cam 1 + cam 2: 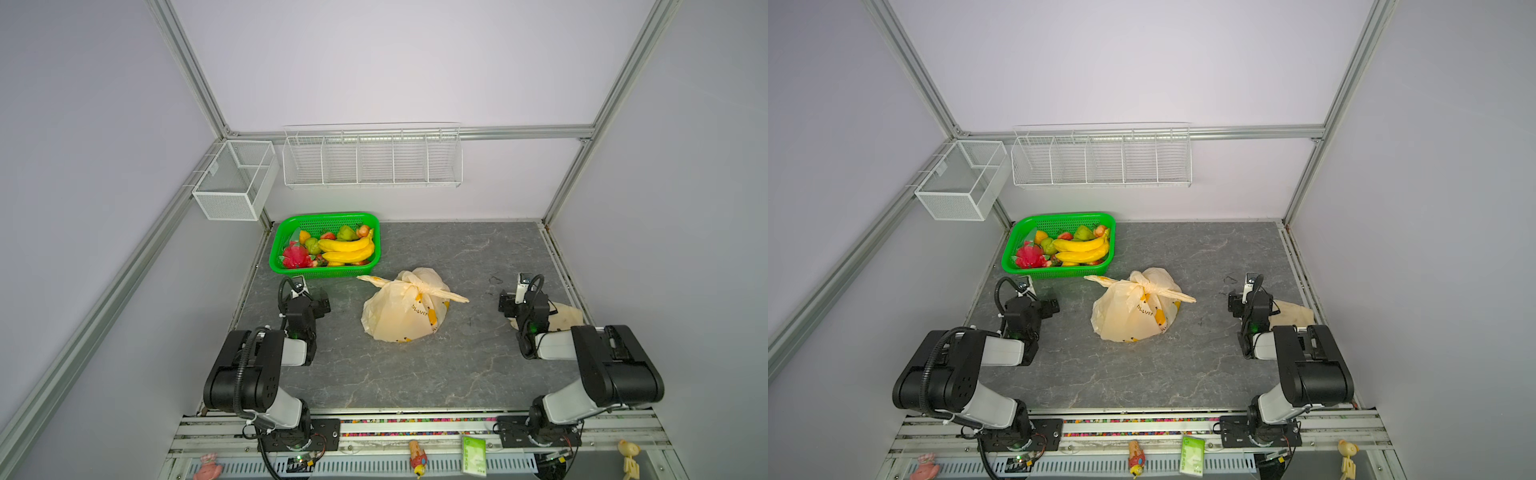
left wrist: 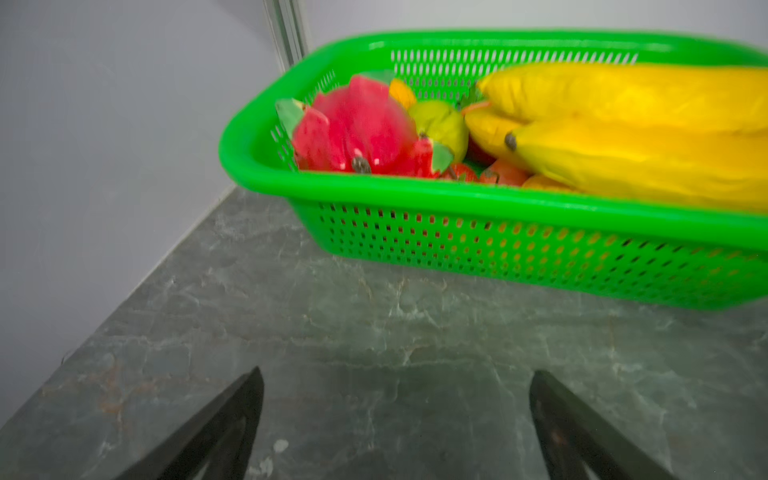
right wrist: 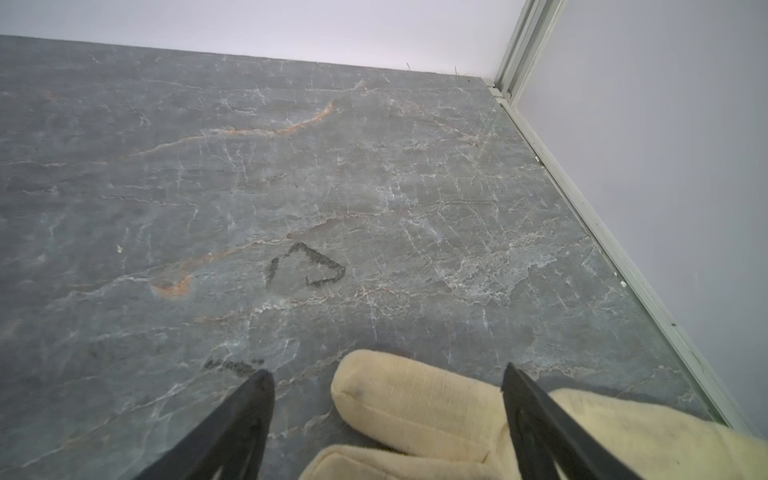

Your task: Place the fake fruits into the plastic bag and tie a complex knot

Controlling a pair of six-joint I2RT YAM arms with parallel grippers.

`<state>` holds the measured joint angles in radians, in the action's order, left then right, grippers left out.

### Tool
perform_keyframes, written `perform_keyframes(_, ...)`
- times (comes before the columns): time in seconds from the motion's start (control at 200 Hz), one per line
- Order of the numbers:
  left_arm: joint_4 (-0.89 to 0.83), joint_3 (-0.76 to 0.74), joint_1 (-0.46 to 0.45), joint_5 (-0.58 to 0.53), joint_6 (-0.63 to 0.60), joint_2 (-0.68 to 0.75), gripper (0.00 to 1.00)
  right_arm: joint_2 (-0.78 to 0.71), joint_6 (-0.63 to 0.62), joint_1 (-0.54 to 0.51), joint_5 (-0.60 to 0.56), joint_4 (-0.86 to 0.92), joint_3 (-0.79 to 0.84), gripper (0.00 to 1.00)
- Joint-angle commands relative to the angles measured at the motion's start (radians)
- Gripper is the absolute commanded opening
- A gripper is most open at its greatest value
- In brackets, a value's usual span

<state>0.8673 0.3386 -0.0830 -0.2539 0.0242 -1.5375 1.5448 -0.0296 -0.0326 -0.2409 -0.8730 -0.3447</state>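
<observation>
Reading the tabletop [image 1: 415, 374] as a clock face with 12 at the back wall: it is a grey slab with a marble pattern, pale veins and a few rusty streaks. Pale lilac walls and aluminium frame posts enclose it. A white wire rack [image 1: 372, 158] hangs on the back wall at 12, and a white mesh box [image 1: 232, 183] hangs on the side wall at about 10.

The green basket [image 1: 291, 272] sits at 10 to 11 and holds the fake fruits, among them bananas [image 1: 349, 249] and a dragon fruit [image 1: 296, 257]. The plastic bag [image 1: 399, 316] slumps near the centre, with the knot [image 1: 415, 287] on its 12 o'clock side and flat tails pointing to 10 and 4. Yellow patches show on the film, and whether they are print or contents is hard to tell.

The left gripper [image 2: 397, 378] is at 9, its jaws spread over bare stone and holding nothing, facing the basket. The right gripper [image 3: 388, 374] is at 3, its jaws also spread. A finger of the cream glove [image 3: 415, 399] lies under the gap between them. A dark scribble [image 3: 307, 266] marks the slab just beyond the glove.
</observation>
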Motion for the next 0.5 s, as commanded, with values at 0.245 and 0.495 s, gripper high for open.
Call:
perform_keyframes(0.245,0.026,0.056,0.011,-0.011,-0.009,-0.013,0.99,-0.008,0.008,0.009,0.039,-0.027,-0.027,0.89)
perform_keyframes(0.495,0.037,0.054,0.011,-0.013,-0.01,-0.015,0.99,-0.008,0.007,0.01,0.04,-0.027,-0.025,0.89)
